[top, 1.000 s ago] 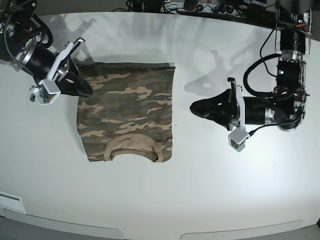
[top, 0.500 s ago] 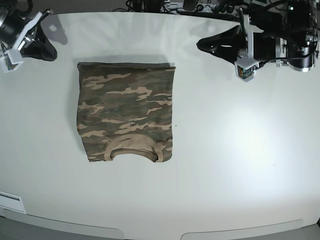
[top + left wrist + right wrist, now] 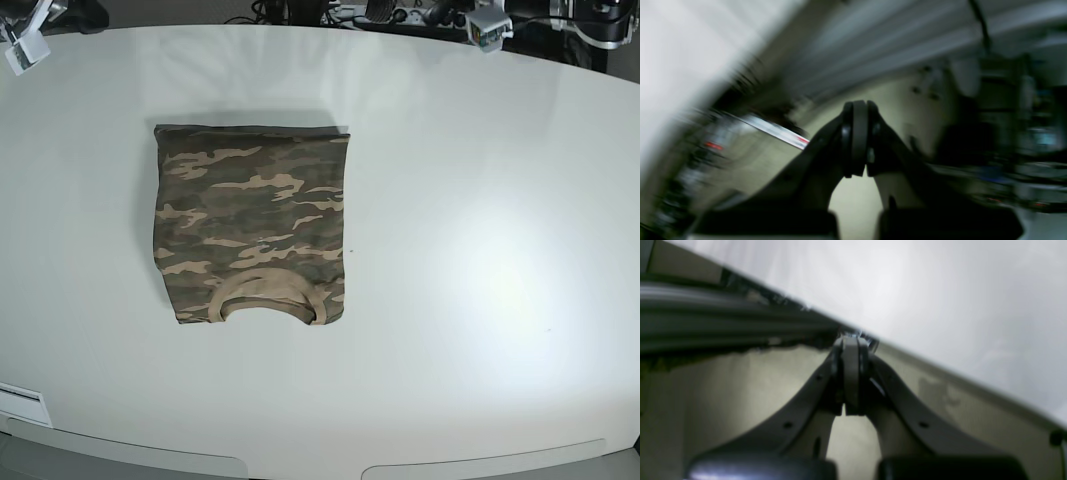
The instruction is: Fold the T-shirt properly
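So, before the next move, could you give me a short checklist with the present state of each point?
1. T-shirt lies as a compact folded rectangle, collar on top at the near edge: ok.
2. Nothing touches the shirt; both arms are at the far corners of the table: ok.
3. Left end effector is shut and holds no cloth: ok.
4. Right end effector is shut and holds no cloth: ok.
5. Layers underneath are aligned, sleeves tucked in: cannot tell, they are hidden from above.
6. Wrist views are sharp enough to guide a grasp: not ok, the left one is heavily blurred.
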Robot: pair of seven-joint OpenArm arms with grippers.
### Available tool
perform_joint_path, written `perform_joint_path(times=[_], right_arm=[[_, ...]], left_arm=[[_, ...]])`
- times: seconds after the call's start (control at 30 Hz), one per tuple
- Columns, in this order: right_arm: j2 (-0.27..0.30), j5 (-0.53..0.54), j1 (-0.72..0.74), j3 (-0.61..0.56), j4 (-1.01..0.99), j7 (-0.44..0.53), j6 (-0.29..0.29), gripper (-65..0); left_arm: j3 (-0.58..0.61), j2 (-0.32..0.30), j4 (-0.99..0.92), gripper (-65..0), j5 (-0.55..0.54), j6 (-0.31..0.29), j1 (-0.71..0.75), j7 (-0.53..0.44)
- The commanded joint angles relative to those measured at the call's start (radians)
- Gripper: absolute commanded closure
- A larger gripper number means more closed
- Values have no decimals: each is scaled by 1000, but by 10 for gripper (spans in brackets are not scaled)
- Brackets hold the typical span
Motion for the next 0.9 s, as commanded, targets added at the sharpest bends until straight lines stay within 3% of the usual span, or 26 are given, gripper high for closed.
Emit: perform_joint_path(times=[0.0,0.27,0.43,0.67,0.87], right_arm=[[9,18,-36,9,12,12,1,0],[10,18,-272,-7,-37,12,1,0],[10,18,-272,-95,-148,12,1,0],[21,6,-272,-350,-376,12,1,0],[21,-229,-178,-563,-550,21,1,0]], left_arm=[[-5,-8,15,0,-25,-6,56,1],[-5,-2,15,0,182,-6,355,-29],[-5,-2,15,0,327,17,355,-113],[72,-2,-177,0,382,16,355,-201],[254,0,-455,0,510,39,220,-277]])
